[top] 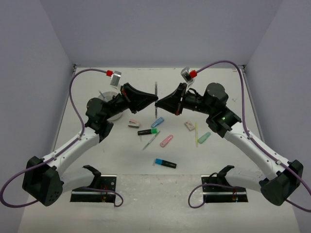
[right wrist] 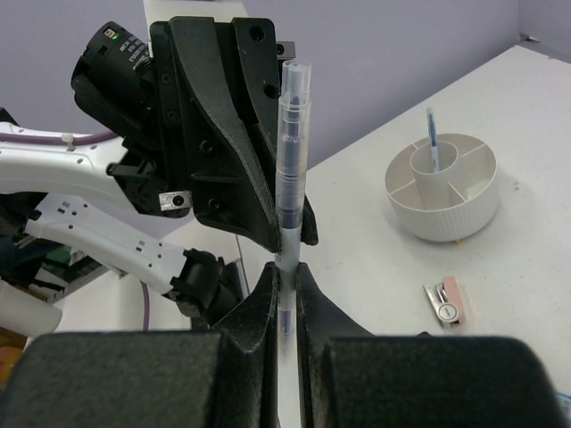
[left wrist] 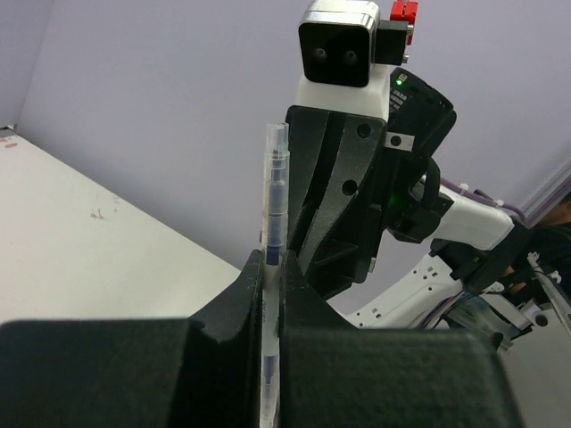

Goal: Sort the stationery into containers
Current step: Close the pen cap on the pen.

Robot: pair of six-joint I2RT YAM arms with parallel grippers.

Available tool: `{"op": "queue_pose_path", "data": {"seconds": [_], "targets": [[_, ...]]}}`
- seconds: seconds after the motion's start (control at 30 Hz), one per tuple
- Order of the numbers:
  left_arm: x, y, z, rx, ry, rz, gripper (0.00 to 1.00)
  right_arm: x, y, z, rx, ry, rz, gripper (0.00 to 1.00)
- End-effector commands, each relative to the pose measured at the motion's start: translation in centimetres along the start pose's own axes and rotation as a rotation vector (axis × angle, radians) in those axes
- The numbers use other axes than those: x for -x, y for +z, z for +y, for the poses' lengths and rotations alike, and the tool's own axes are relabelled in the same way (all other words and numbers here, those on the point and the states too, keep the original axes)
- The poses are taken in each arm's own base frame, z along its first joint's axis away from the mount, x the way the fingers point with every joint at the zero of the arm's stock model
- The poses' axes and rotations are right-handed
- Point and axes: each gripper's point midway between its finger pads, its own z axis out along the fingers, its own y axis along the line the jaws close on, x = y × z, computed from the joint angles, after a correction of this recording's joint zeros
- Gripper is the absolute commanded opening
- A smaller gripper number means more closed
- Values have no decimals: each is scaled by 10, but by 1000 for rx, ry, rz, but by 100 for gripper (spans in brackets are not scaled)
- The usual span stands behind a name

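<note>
Clear plastic with a dark core, the thin pen (top: 156,97) stands upright in mid-air above the middle of the surface (top: 121,165), caught between both arms. The left tool (top: 154,100) is clamped on it from the left and the right tool (top: 159,104) from the right (each wrist view shows its own fingers pressed tight against the barrel, with the other arm's tool just behind it).

Far left on the surface sits the white ribbed container (right wrist: 443,212), largely hidden behind the left arm in the top view. It is divided into compartments, and another pen (right wrist: 432,134) stands upright in its central well. A pinkish stapler (right wrist: 443,301) lies near it.

Loose on the surface below the held pen lie a blue marker (top: 157,122), a green-ended highlighter (top: 147,131), a pink marker (top: 166,141) and, nearer, a blue-ended highlighter (top: 165,163). Further right are an eraser (top: 189,126), a yellow pen (top: 196,133) and a mint marker (top: 204,137).
</note>
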Motion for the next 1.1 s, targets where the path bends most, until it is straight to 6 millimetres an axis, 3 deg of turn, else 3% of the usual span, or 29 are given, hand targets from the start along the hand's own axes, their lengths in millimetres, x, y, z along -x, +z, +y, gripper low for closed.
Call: {"op": "queue_pose_path", "data": {"seconds": [0.0, 0.1, 0.3, 0.37, 0.43, 0.47, 0.5, 0.53, 0.67, 0.7, 0.8, 0.97, 1.07], "targets": [[9, 3, -27, -121, 94, 7, 0, 10, 2, 18, 87, -67, 16, 6], [10, 1, -30, -132, 106, -4, 0, 9, 6, 20, 118, -63, 15, 30], [13, 0, -33, -141, 103, -25, 0, 11, 12, 21, 149, -43, 24, 34], [13, 0, -33, -141, 104, -23, 0, 12, 13, 24, 161, -43, 24, 26], [13, 0, -34, -142, 110, -26, 0, 14, 13, 25, 169, -47, 21, 2], [14, 0, -34, -140, 116, -25, 5, 14, 13, 26, 171, -48, 21, 0], [15, 0, -33, -134, 124, -25, 18, 13, 12, 27, 173, -51, 22, 0], [17, 0, -33, -124, 134, -26, 40, 13, 11, 28, 174, -58, 22, 0], [31, 0, -31, -45, 261, -31, 83, 6, 8, 25, 162, -80, 43, 0], [38, 0, -32, -19, 297, -40, 98, 3, 8, 25, 165, -81, 49, 0], [55, 1, -40, 11, 371, -56, 100, -3, 7, 28, 197, -79, 79, 0], [60, 7, -47, -11, 396, -31, 100, -6, 4, 34, 226, -90, 106, 0], [58, 10, -48, -29, 392, -11, 91, -8, 3, 36, 229, -96, 119, 0]]}}
